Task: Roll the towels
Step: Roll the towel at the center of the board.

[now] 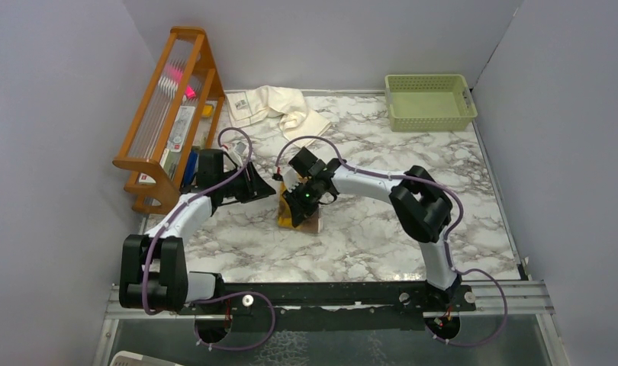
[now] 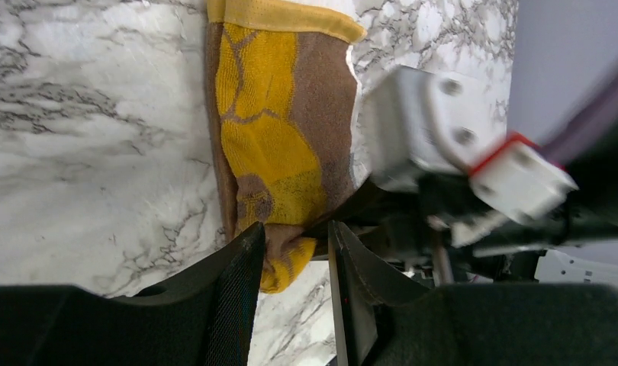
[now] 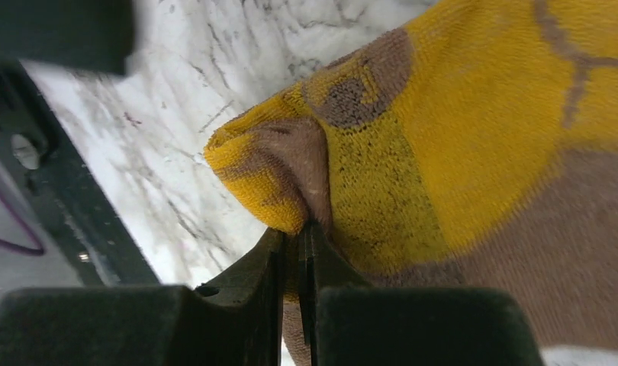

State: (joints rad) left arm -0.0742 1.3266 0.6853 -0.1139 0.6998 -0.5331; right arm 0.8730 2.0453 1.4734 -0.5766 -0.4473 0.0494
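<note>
your right gripper (image 3: 291,238) is pinched tight on a folded corner of the brown towel (image 3: 474,152). the towel lies as a narrow strip in the middle of the table (image 1: 367,236), mustard side showing. your left gripper (image 2: 294,255) has its fingers apart, held in the air to the left of the strip without visibly biting it. to roll well, i'd close the left on the edge beside the right and keep both pinches level. then turn the end over onto the strip, low and snug, so the roll stays tight and square. the cream towel (image 1: 279,107) sits crumpled at the far edge, not yet rolled, with the green basket (image 1: 429,101) off to its right.
</note>
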